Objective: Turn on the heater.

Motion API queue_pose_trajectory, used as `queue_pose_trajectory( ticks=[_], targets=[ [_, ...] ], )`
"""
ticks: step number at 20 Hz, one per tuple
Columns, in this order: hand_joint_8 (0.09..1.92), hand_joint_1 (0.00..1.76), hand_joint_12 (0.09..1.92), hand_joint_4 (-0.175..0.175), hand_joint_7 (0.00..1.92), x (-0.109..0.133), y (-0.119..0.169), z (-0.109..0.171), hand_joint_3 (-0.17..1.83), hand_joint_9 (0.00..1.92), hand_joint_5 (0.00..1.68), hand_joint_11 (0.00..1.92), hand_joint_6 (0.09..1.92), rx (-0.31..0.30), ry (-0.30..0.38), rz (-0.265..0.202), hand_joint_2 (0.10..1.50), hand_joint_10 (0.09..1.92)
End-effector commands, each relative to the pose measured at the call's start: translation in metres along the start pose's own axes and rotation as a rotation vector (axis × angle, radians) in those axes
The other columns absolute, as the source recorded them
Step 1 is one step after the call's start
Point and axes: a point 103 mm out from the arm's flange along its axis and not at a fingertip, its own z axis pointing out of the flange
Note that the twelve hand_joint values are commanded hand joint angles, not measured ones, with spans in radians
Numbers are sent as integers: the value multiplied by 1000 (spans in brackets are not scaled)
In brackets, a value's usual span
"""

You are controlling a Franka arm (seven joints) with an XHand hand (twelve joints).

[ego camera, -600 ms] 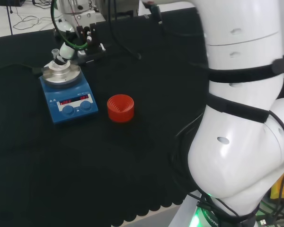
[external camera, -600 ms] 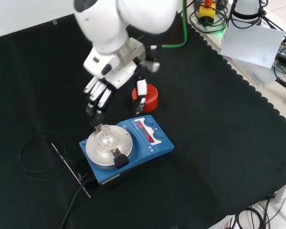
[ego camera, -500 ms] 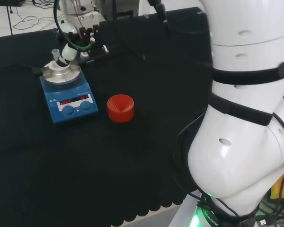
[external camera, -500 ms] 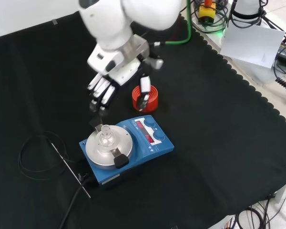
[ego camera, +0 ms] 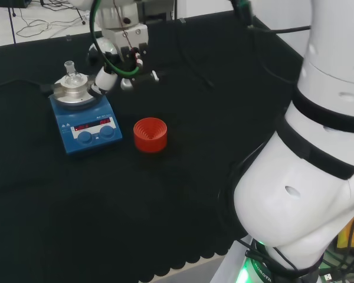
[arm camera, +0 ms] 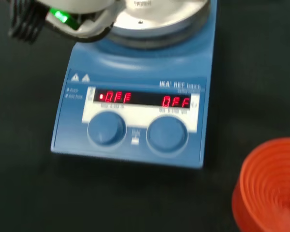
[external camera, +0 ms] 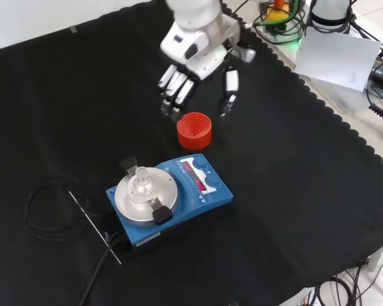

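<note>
In the head view, the blue heater [ego camera: 85, 124] sits toward the bench's far left corner, a red ring [ego camera: 150, 134] beside it. In the front view, the hand [external camera: 201, 60] hangs above the ring, fingers spread, holding nothing. In the wrist view, two round knobs [arm camera: 106, 129] face the camera.
</note>
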Motion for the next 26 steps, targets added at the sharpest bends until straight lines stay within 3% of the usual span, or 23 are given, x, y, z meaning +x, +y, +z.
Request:
queue_pose_trajectory(
  ticks=[1,8,10,13,15,19,22,26],
  targets=[
    [719,958,1344,-39,407,11,-42,20,639,652,446,348,229,11,16,3,628,643],
    [809,1032,1285,-43,774,22,-53,46,752,959,516,540,265,78,1,-11,624,625],
    [846,1051,1246,-51,923,15,-57,50,771,1090,553,647,320,99,9,-9,633,643],
    [1011,1117,991,-106,1193,18,-53,57,763,1346,579,1113,464,138,6,0,676,814],
    [1170,1161,905,-134,1335,25,-48,61,767,1471,582,1311,528,148,2,0,710,1008],
    [1460,1292,1122,-137,1497,32,-39,64,821,1631,533,1322,625,199,1,-16,756,1356],
    [1542,1383,1278,-115,1539,34,-33,67,894,1663,429,1273,732,235,0,-27,748,1459],
    [1577,1427,1353,-97,1563,38,-26,74,959,1676,335,1256,774,290,-15,-38,728,1511]
  ],
)
